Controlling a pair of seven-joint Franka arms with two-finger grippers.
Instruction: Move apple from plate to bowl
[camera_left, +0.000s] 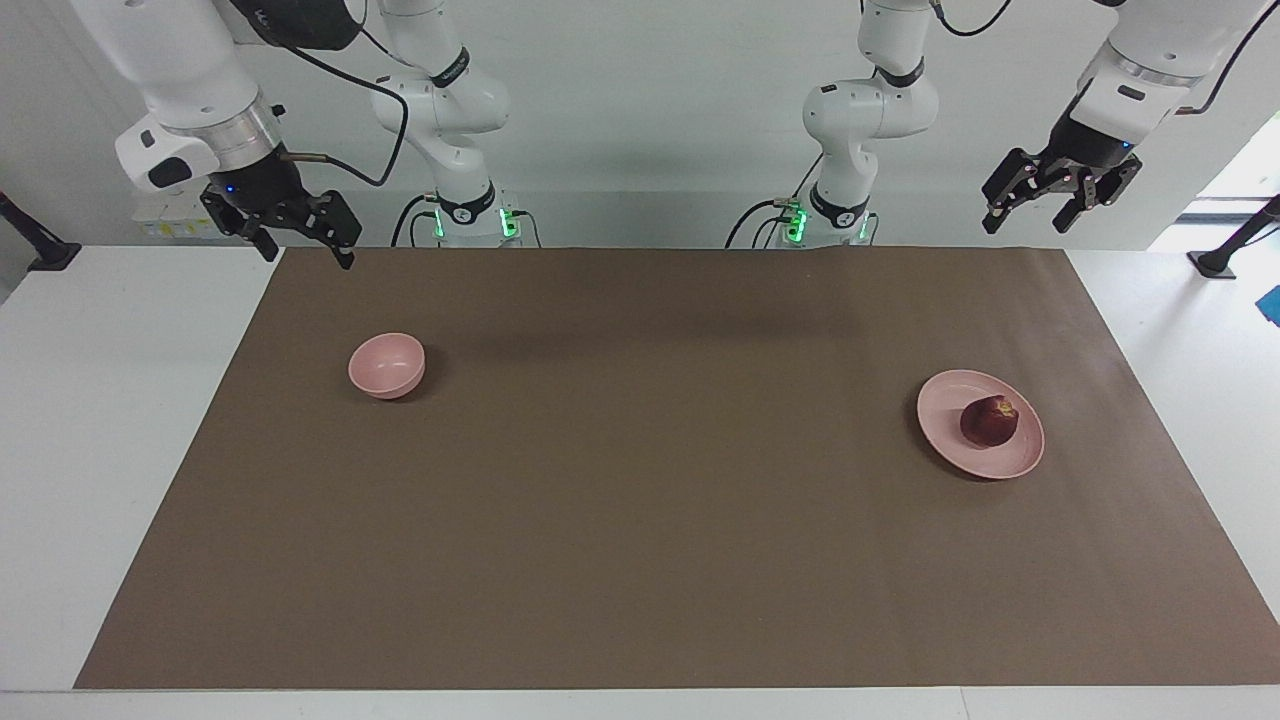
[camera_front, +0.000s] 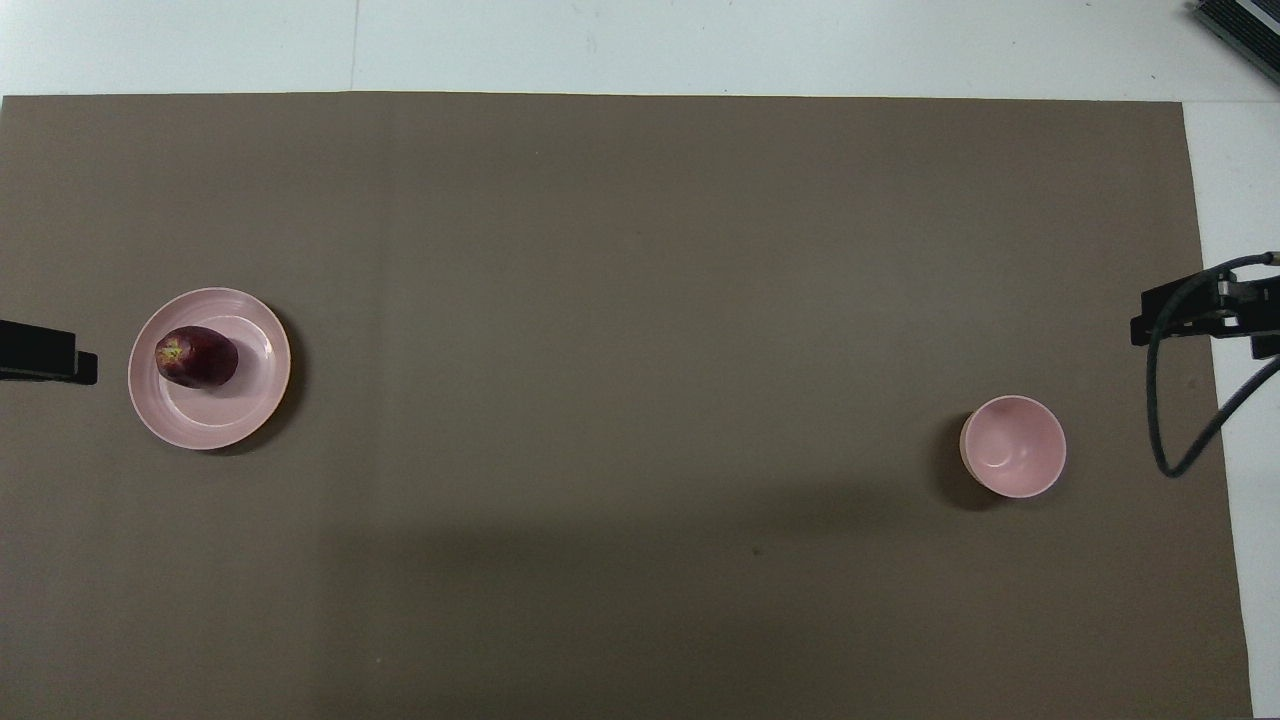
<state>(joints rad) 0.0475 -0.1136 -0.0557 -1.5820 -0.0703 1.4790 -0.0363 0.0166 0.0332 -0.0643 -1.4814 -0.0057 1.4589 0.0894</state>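
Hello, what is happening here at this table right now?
Nothing is being handled yet. The apple lies on the plate toward the left arm's end of the table, and the bowl stands empty toward the right arm's end. The left gripper and the right gripper both hang raised with jaws open, holding nothing.

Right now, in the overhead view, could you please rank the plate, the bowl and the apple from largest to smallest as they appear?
1. The pink plate, clearly the widest.
2. The pink bowl, about two thirds of the plate's width.
3. The dark red apple, lying on the plate, somewhat narrower than the bowl.
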